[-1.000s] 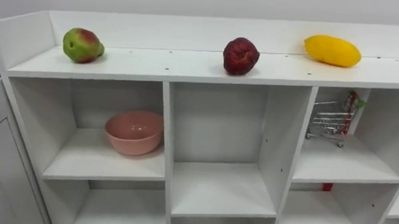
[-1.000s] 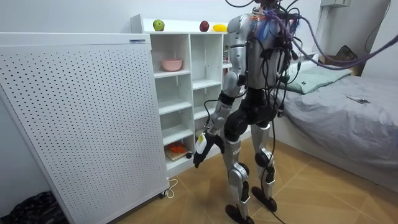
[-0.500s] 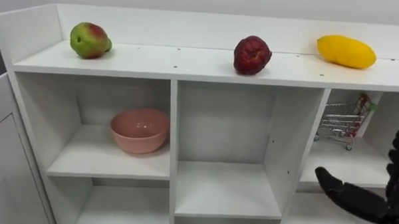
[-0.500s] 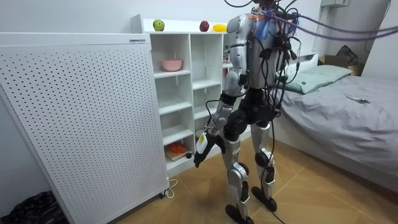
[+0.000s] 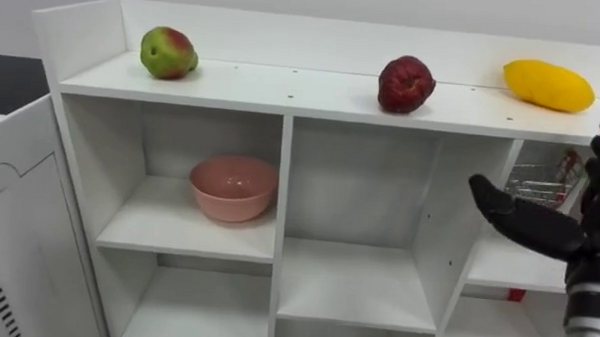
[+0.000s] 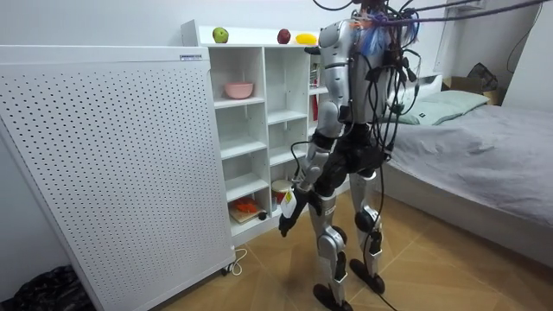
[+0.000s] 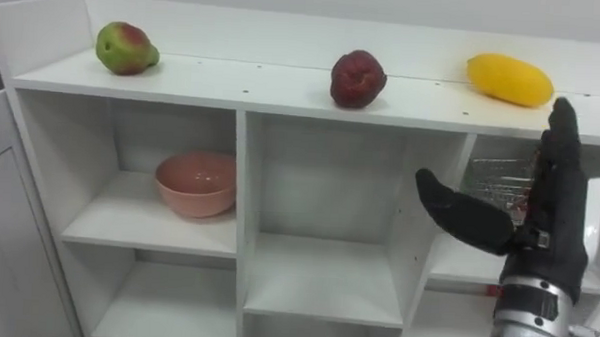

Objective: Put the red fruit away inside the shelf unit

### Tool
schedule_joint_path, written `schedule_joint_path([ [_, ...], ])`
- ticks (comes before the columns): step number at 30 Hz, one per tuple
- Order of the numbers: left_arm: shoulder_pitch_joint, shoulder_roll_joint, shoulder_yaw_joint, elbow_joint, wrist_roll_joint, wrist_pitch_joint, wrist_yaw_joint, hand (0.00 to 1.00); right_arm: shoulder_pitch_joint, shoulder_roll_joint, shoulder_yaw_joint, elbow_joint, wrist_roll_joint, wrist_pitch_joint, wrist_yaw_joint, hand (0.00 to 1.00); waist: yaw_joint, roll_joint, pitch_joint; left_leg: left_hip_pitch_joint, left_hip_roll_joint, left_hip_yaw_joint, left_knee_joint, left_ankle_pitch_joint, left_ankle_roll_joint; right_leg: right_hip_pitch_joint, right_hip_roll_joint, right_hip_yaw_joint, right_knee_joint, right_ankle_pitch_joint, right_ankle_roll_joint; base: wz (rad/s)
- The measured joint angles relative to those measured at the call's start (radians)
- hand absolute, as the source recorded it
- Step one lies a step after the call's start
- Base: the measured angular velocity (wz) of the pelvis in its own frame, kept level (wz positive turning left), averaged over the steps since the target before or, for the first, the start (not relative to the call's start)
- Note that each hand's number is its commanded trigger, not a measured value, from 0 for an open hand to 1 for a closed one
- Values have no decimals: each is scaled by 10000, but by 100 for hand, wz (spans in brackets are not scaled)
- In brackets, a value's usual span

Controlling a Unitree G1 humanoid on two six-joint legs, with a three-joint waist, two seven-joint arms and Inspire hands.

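Note:
Three fruits lie on the top board of the white closet [image 5: 283,88]: a green-red one [image 5: 168,53] at the left, a dark red one [image 5: 406,84] in the middle and a yellow mango [image 5: 548,85] at the right. My right hand [image 7: 550,232] is raised in front of the right-hand column, open, with the thumb spread leftwards and nothing in it. It is below and short of the mango, touching no fruit. My left hand [image 6: 288,212] hangs low beside my thigh. I stand upright facing the closet [image 6: 259,130].
A pink bowl [image 5: 233,187] sits in the upper left compartment. A small wire shopping cart [image 7: 500,180] stands in the upper right one, partly behind my hand. In the room view a white perforated panel [image 6: 104,164] flanks the closet and a bed [image 6: 484,164] lies behind me.
My right hand has risen into view from the lower right to about top-board height. The whole eye picture has shifted, so the camera moved. The fruits stay in place.

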Motion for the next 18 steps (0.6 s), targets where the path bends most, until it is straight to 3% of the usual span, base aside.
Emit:
schedule_joint_path([
  [12,-287,23,-13,-315,237,35,35,0,-264,-336,24,32,14,13,330,0,293,-175,111,-32,-12,-398,-83,4,-6,70,11,-286,-16,0,0,7],
  [18,-285,117,-41,-290,233,71,48,0,-1339,-346,63,1017,-18,55,229,0,286,-258,100,-78,-17,-430,-76,6,-9,45,-2,-529,-11,0,0,1],
])
